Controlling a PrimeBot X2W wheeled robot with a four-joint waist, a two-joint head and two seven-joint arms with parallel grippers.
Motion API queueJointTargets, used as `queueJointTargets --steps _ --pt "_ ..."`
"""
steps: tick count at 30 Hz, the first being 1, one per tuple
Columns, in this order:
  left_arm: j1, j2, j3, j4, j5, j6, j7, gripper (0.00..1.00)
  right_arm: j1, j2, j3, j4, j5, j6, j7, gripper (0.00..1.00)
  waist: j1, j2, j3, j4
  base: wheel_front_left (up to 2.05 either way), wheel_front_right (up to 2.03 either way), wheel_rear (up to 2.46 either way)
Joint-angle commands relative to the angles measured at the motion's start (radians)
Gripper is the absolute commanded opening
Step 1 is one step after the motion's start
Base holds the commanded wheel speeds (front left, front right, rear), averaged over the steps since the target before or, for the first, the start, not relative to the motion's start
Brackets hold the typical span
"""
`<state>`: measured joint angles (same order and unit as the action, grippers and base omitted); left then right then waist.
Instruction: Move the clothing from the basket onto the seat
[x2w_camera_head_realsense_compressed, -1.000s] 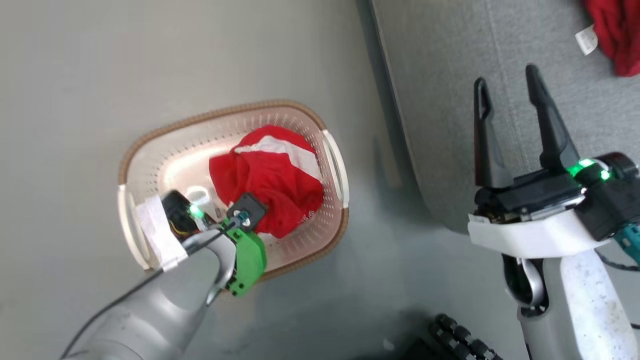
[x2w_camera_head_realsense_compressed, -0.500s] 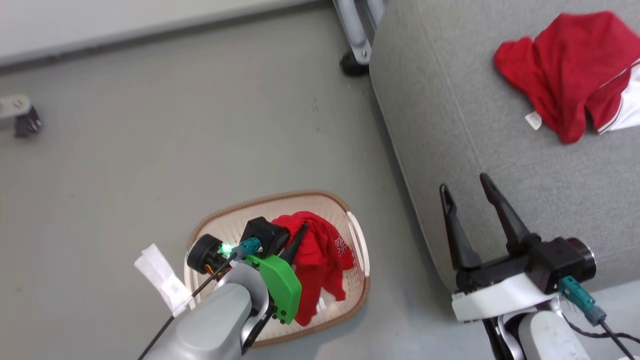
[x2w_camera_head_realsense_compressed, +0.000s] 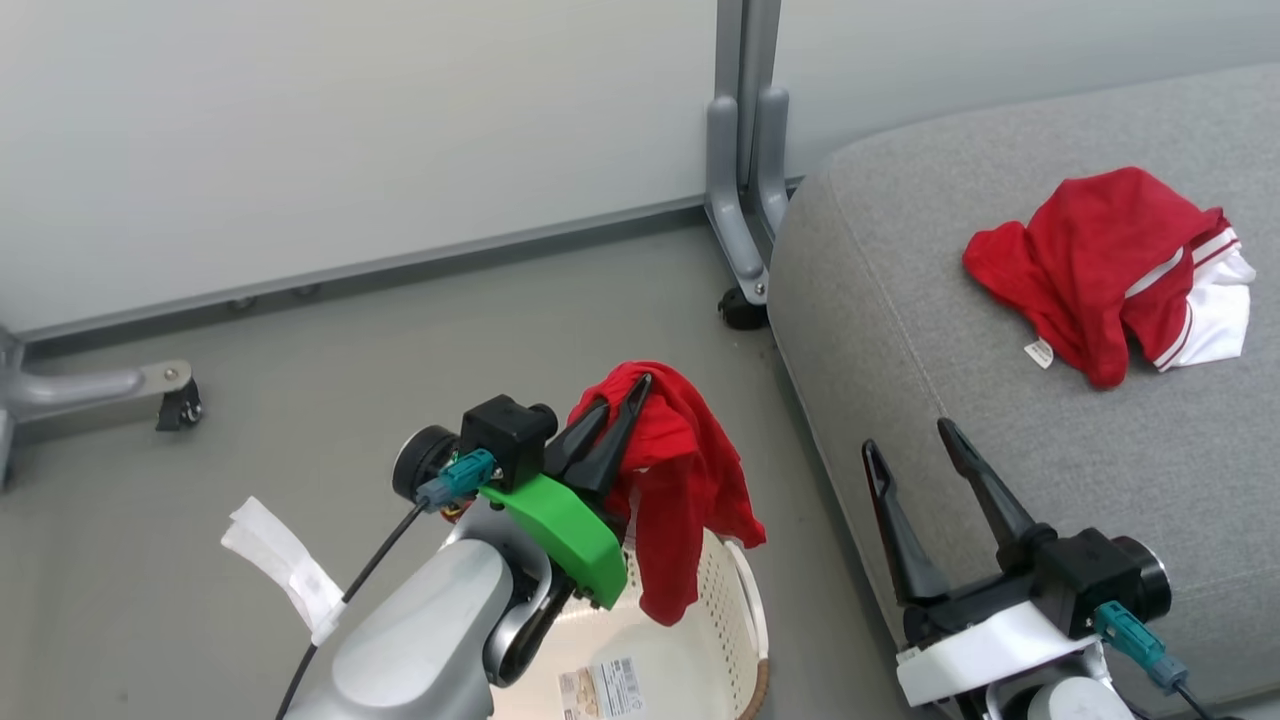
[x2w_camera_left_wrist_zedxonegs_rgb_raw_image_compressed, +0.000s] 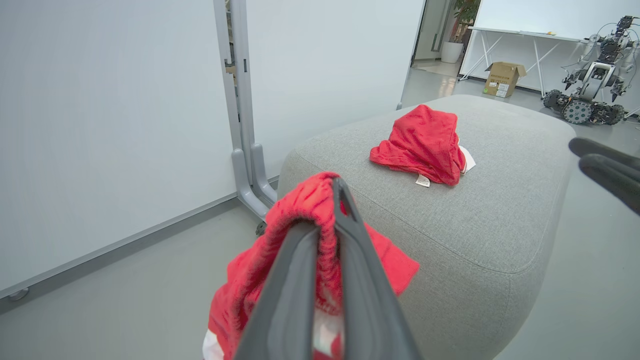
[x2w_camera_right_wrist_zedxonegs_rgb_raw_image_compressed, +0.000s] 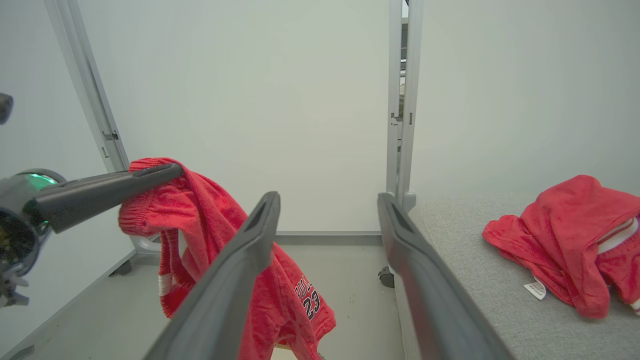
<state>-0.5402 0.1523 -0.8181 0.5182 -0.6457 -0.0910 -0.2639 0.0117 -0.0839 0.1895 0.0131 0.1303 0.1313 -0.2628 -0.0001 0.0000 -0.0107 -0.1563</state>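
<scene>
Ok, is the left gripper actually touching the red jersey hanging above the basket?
Touching. The left wrist view shows the left gripper shut, with the red jersey pinched between its jaws.

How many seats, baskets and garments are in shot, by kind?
Light grey fabric-upholstered seat: 1
Cream-white perforated plastic basket: 1
Red fabric garments: 2, the hanging garment clamped in the left gripper, the crumpled garment lying on the seat
Total: 4
</scene>
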Motion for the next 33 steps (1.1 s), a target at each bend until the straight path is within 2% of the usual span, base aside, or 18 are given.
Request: queueJointTargets --steps 1,12,22,33 --pt "0.002 0.016 0.003 -0.017 -0.003 -0.003 -0.001 0.00 0.016 -0.004 0.005 0.005 0.007 -0.001 -0.003 1.00 0.0001 0.0000 -0.036 0.006 0.00 0.00 0.00" --pt "-0.026 0.003 -0.004 -0.165 -0.010 -0.001 0.011 0.00 0.033 -0.016 0.071 0.012 0.034 -0.001 -0.003 1.00 0.0001 0.0000 -0.059 -0.001 0.00 0.00 0.00" --pt "-0.044 -0.030 -0.051 -0.271 0.003 0.009 0.057 0.00 -0.032 -0.032 0.199 0.067 0.101 -0.001 -0.003 1.00 0.0001 0.0000 -0.041 0.023 0.00 0.00 0.00" --pt "-0.067 -0.060 -0.107 -0.358 0.010 0.008 0.096 0.00 -0.069 -0.006 0.147 0.192 0.084 -0.001 -0.003 1.00 0.0001 0.0000 -0.020 0.060 0.00 0.00 0.00"
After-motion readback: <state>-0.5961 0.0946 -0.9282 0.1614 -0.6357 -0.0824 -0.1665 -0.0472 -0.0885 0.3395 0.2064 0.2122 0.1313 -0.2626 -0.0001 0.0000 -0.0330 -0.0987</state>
